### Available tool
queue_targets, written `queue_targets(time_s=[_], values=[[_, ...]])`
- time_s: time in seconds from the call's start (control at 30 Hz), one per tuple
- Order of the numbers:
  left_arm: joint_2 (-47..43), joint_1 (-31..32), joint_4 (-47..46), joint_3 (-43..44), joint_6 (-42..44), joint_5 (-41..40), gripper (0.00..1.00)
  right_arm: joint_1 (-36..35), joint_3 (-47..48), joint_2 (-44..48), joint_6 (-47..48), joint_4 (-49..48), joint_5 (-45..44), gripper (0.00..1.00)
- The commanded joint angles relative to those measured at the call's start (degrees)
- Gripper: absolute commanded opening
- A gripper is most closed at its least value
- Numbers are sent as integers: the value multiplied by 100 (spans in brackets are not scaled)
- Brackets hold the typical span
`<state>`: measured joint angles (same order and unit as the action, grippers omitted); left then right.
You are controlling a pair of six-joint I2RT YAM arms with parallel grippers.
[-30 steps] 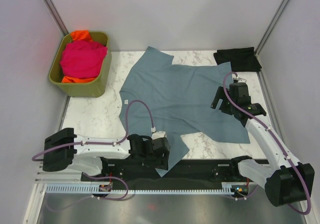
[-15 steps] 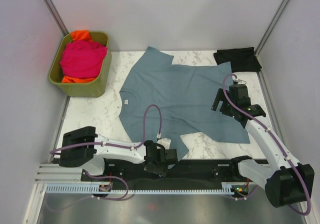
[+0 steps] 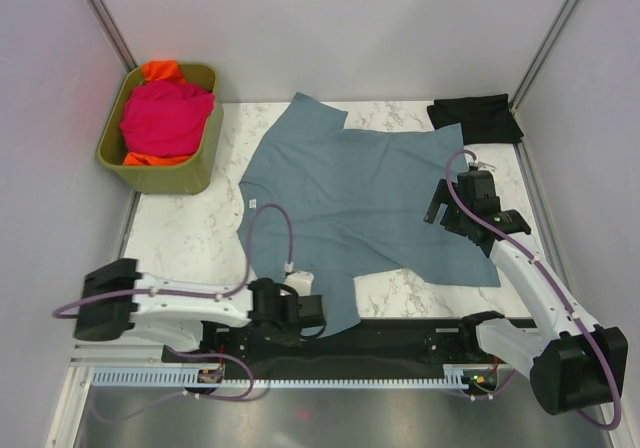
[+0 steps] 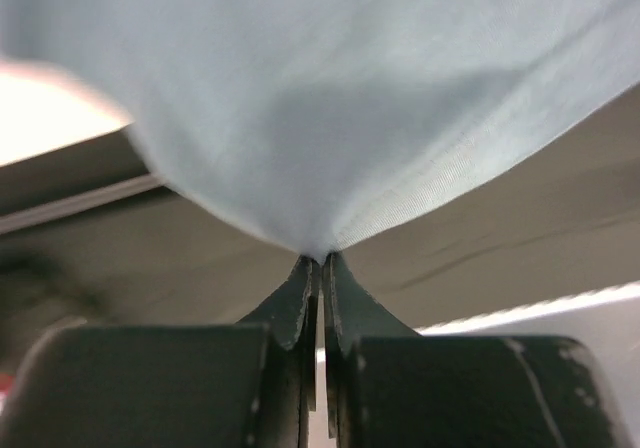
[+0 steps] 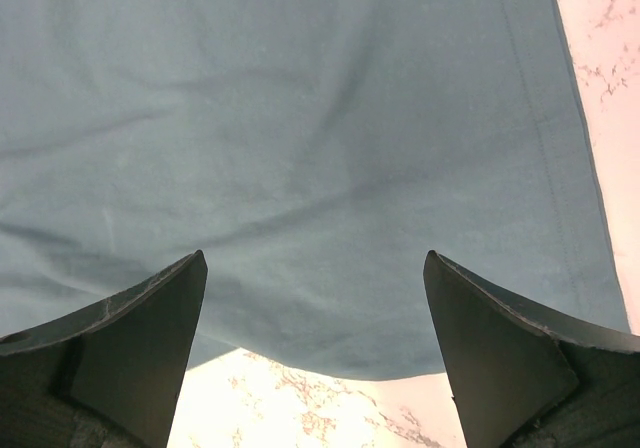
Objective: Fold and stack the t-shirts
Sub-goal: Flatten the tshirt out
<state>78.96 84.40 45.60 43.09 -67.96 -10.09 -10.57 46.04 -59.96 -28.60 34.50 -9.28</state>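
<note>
You are early in the job. The blue-grey shirt (image 3: 360, 198) lies spread across the tabletop (image 3: 190, 233), not yet folded. Your left fingers (image 4: 308, 286) are clenched on a corner of it at the near edge. Your right fingers (image 3: 436, 206) stand wide apart above its right side, holding nothing. The black shirt (image 3: 476, 118) sits compact at the far right corner, apparently folded. The pink shirt (image 3: 165, 116) and orange shirt (image 3: 160, 69) lie bundled in the green bin (image 3: 195, 173), both yet to be folded.
</note>
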Motion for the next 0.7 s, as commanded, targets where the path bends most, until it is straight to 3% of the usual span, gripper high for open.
queue_targets(time_s=[0.0, 0.03, 0.17, 0.33, 0.43, 0.67], values=[[-1485, -195, 1272, -502, -577, -511, 2, -15, -69, -33, -321, 92, -320, 98], [-2185, -222, 1206, -686, -630, -494, 2, -7, -113, -68, -452, 135, -451, 98], [-3183, -248, 1336, -890, -911, -555, 2, 37, -271, -59, -891, 188, -663, 98], [-3088, -249, 1987, -399, -920, -968, 2, 239, -456, 187, -1420, 451, -1146, 98], [-3465, -266, 2137, -249, -841, -1337, 2, 520, -447, 336, -1491, 662, -1436, 98], [-3844, -310, 1909, -240, -350, -1523, 2, 2162, -789, 837, -1789, 821, -1262, 98]])
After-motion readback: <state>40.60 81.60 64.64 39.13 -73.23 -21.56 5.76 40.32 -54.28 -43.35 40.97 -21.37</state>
